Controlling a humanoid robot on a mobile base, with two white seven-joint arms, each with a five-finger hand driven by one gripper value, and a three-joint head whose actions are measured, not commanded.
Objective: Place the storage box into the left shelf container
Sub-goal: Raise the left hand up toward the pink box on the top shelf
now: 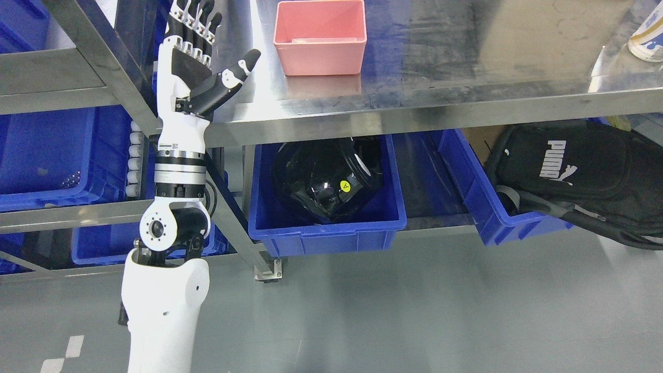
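Observation:
A pink storage box [320, 36] stands upright on the steel table [466, 77], near its front edge. My left hand [199, 49] is raised at the table's left corner, to the left of the box and apart from it. Its fingers [192, 20] are straight and spread, the thumb [235, 75] points toward the box, and it holds nothing. A blue container [49, 155] sits on the left shelf, behind the steel shelf post [101, 62]. My right arm is out of view.
Under the table a blue bin [331, 228] holds a black shiny object [323, 178]. Another blue bin [492, 207] holds a black bag [580, 171]. A white cup [647, 41] stands at the table's right. More blue bins [103, 243] sit low on the shelf. Grey floor [414, 311] lies below.

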